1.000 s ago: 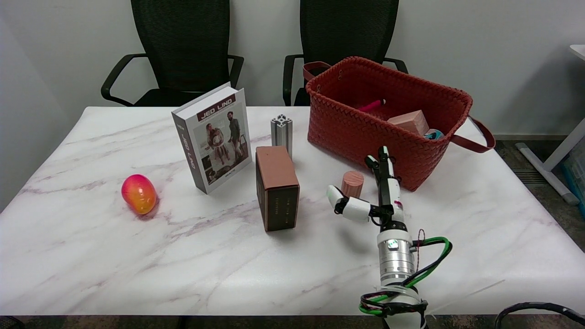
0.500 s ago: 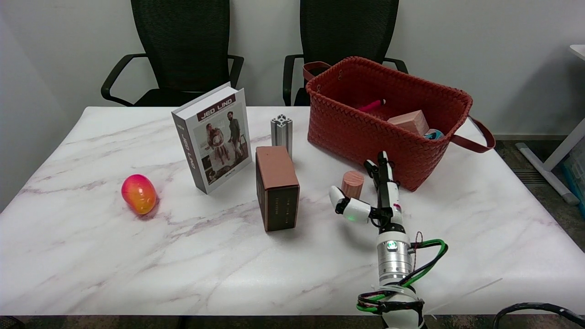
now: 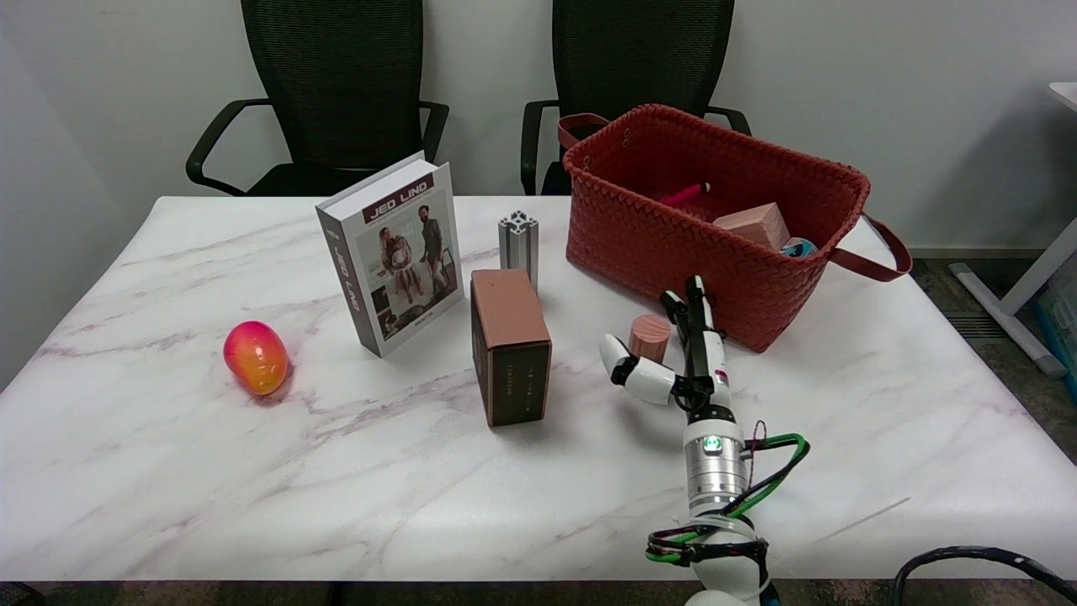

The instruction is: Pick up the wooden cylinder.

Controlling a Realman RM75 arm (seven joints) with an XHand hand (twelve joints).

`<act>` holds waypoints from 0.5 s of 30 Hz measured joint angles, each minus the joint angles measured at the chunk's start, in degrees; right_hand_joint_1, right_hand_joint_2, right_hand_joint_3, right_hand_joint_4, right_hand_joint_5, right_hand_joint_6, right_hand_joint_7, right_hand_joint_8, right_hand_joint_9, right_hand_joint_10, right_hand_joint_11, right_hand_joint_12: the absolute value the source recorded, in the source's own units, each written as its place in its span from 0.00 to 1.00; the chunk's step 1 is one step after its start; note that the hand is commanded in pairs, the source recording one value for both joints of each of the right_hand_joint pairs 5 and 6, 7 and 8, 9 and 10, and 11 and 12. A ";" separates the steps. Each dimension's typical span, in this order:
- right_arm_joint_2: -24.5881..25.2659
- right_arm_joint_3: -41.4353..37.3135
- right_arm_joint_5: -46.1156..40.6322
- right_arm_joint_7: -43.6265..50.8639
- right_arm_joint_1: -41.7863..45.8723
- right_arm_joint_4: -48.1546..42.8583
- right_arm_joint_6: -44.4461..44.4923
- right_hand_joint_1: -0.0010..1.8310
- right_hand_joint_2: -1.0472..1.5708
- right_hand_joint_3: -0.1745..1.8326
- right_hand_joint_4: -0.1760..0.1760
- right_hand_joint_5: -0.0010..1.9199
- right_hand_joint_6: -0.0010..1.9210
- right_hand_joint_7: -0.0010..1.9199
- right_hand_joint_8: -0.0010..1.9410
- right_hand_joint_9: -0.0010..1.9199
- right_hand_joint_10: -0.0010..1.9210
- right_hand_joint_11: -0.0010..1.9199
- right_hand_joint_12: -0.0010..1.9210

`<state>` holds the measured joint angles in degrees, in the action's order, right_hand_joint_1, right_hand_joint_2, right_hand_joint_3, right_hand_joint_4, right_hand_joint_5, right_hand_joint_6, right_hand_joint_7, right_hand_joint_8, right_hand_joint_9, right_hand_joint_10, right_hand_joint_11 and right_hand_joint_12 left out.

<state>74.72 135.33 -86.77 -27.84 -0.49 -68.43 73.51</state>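
Note:
The wooden cylinder (image 3: pixel 649 336) stands upright on the marble table, just in front of the red basket. My right hand (image 3: pixel 677 362) reaches in from the lower right and brackets the cylinder: the thumb lies low at its left front, the straight fingers stand along its right side. The hand is open and holds nothing. Whether any finger touches the wood I cannot tell. The lower front of the cylinder is hidden behind the thumb.
A red woven basket (image 3: pixel 639 237) with a wooden block and other items stands right behind the hand. A brown box (image 3: pixel 508 356) and an aluminium profile (image 3: pixel 518 244) stand to the left, then an upright book (image 3: pixel 395 252) and a mango (image 3: pixel 255 357).
My right hand has slid forward and a little left, closing in on the cylinder until thumb and fingers stand on either side of it. The cylinder has not moved.

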 measured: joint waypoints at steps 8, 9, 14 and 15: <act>0.37 -0.03 0.07 -1.47 -1.06 1.57 -1.28 0.60 0.54 0.51 0.50 0.00 0.00 0.16 0.15 0.10 0.10 0.00 0.00; 0.41 -0.02 0.07 -1.64 -1.16 1.71 -1.38 0.60 0.54 0.51 0.50 0.00 0.00 0.16 0.15 0.10 0.10 0.00 0.00; 0.61 0.04 0.10 -2.38 -1.52 2.38 -1.84 0.60 0.55 0.50 0.50 0.00 0.00 0.16 0.16 0.10 0.10 0.00 0.00; 0.66 0.04 0.10 -2.49 -1.58 2.51 -1.90 0.60 0.55 0.50 0.50 0.00 0.00 0.16 0.16 0.10 0.10 0.00 0.00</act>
<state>75.38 135.38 -86.67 -30.33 -2.06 -65.92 71.61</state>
